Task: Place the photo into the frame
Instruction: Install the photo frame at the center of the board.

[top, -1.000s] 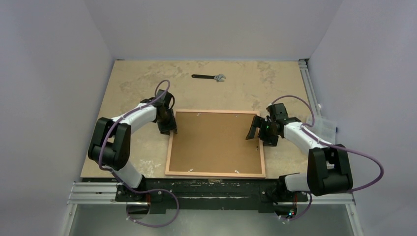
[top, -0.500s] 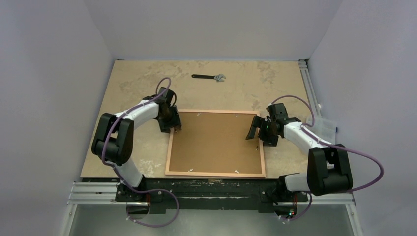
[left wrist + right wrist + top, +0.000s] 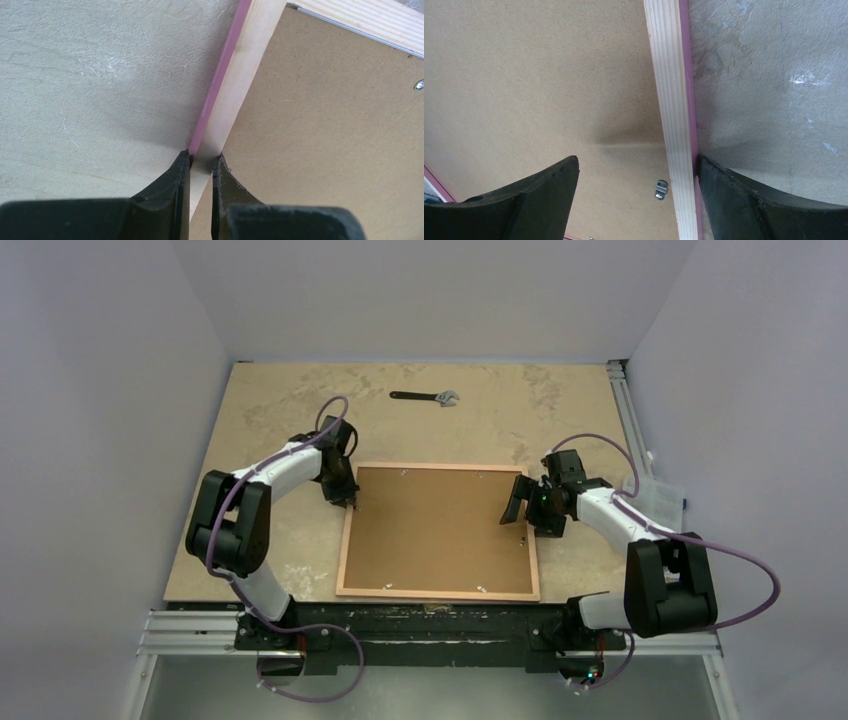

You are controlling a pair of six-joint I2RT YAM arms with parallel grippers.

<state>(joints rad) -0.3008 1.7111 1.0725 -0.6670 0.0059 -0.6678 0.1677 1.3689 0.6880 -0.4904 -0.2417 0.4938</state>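
1. Closest to the arm bases lies the large, thin rectangular picture frame (image 3: 436,594). Its pale wood back faces up and its pink front faces down, flat on the mottled beige table (image 3: 280,410). A plain brown fibreboard backing board (image 3: 440,530) fills its opening.
2. The photo is nowhere to be seen from here, and I cannot tell whether it sits under that board.
3. Toward the far end of the left rail, the left gripper (image 3: 201,160) has its black fingers clamped on the wooden rail. One finger is on the pink outer edge and the other on the inner edge beside the board.
4. Opposite it, the right gripper (image 3: 636,162) has its jaws wide apart and grips nothing. It straddles the right rail, with one finger over the board and the other at the pink outer edge.
5. To my eye the frame is light, broad and stiff, and probably glazed underneath, so a twist or a drop could crack it. Held from one side only it would likely tip, so I would take both side rails, directly opposite each other. The narrow, smooth rails may slip in the fingers.
6. Farthest off, a dark adjustable wrench (image 3: 425,396) lies well apart from the frame.
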